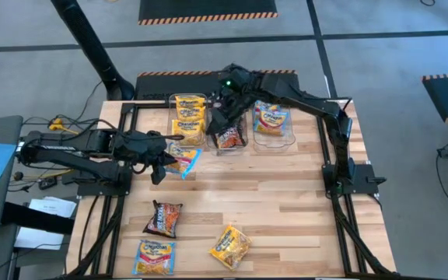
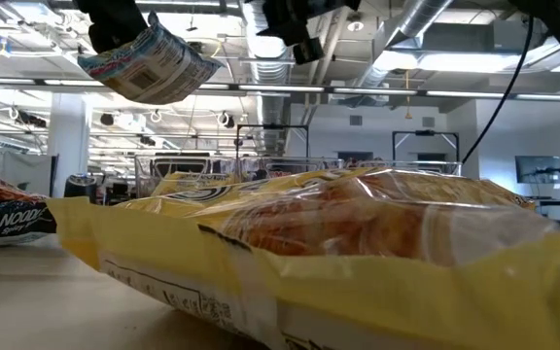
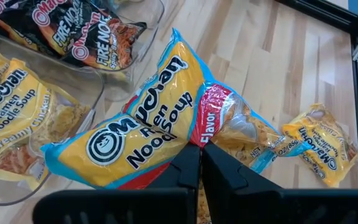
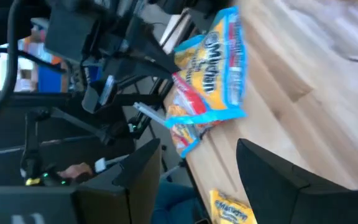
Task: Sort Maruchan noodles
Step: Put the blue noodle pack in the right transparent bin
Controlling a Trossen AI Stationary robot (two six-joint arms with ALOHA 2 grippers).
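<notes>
Left gripper (image 1: pixel 162 161) is clamping shut on a light-blue-and-orange Maruchan packet (image 1: pixel 183 160), holding it by one edge. In the left wrist view the two dark fingers (image 3: pixel 188 171) are pinching together on the packet's lower seam, and the packet (image 3: pixel 160 118) is hanging tilted above the wood. From table height the same packet (image 2: pixel 149 63) is dangling in the air, clear of the table.

Right gripper (image 1: pixel 218 118) is hovering over the middle clear bin (image 1: pixel 243 145), fingers standing wide apart and gripping nothing. The right wrist view is showing both fingers (image 4: pixel 138 171) spread with open space between them, looking across at the left arm's packet (image 4: pixel 213 81).

Three clear bins are sitting in a row at the far side of the wooden table (image 1: pixel 286 210). The left-hand bin (image 1: pixel 204 99) is holding yellow Creamy Chicken packets (image 1: pixel 188 118), stacked. The middle bin is holding dark Fire Noodle packets (image 1: pixel 230 137). The right-hand bin (image 1: pixel 292 141) is holding blue-and-orange packets (image 1: pixel 272 117).

Three packets are lying loose on the near part of the table, well apart from the bins: a dark one (image 1: pixel 164 218), a blue-and-orange one (image 1: pixel 155 256) near the front edge, and a yellow one (image 1: pixel 231 246). The yellow one is filling most of the low view (image 2: pixel 338 253), with the dark packet (image 2: pixel 3 219) lying beside it.
</notes>
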